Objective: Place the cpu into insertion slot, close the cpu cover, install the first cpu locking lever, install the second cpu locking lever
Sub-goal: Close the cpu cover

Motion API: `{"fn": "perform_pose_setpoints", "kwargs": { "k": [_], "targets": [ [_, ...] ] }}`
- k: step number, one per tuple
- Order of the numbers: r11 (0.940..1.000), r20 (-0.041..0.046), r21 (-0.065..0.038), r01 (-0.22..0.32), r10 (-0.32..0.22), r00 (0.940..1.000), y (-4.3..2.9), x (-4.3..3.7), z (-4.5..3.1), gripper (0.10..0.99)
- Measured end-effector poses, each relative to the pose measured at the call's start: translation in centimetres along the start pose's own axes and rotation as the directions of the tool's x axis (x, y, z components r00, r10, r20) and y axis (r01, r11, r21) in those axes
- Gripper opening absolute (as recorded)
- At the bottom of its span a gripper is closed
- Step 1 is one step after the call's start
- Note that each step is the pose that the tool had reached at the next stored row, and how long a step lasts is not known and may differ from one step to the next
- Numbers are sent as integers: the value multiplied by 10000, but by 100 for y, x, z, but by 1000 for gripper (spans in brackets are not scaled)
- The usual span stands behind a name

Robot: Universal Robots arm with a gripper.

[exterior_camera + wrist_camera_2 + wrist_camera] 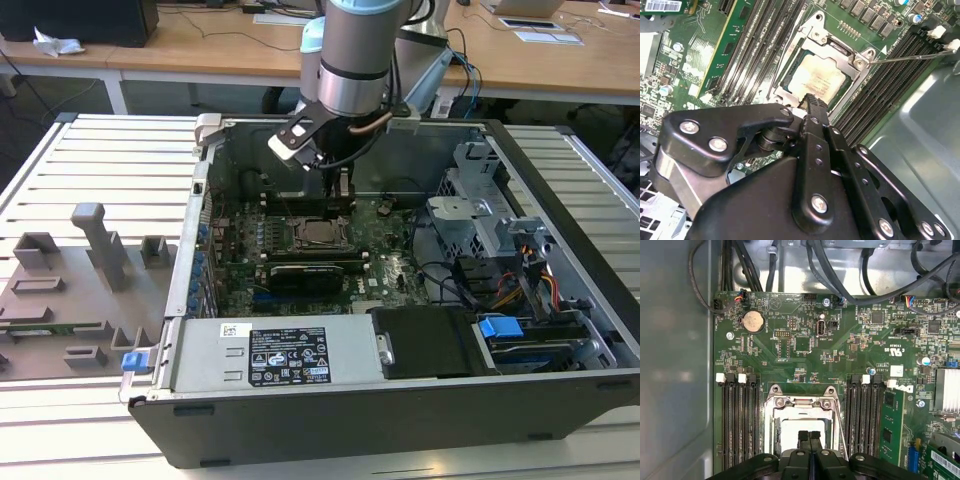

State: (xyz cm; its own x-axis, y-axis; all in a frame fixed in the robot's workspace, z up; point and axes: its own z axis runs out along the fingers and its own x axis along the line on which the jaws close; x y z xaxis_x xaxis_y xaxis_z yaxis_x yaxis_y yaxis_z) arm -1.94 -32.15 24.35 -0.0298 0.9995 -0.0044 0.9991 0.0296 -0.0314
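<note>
Your black gripper point(809, 435), clenched on nothing above the pale silvery square cpu point(815, 75), faces a thin steel wire locking lever point(905, 57): probably stiff and springy, best pushed near its free end.

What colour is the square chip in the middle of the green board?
Pale silvery beige. The cpu shows best in the second wrist view.

A robotics lab: open computer case point(400, 420) on slatted workbench point(100, 160).
</note>
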Motion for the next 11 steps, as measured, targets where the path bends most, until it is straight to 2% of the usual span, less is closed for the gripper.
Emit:
{"fn": "perform_pose_setpoints", "kwargs": {
  "k": [9,11],
  "targets": [
    [10000,1,0,12,-12,10000,-5,-1,-154,106],
    [10000,-2,-1,15,-15,10000,-5,0,-168,106]
  ]
}}
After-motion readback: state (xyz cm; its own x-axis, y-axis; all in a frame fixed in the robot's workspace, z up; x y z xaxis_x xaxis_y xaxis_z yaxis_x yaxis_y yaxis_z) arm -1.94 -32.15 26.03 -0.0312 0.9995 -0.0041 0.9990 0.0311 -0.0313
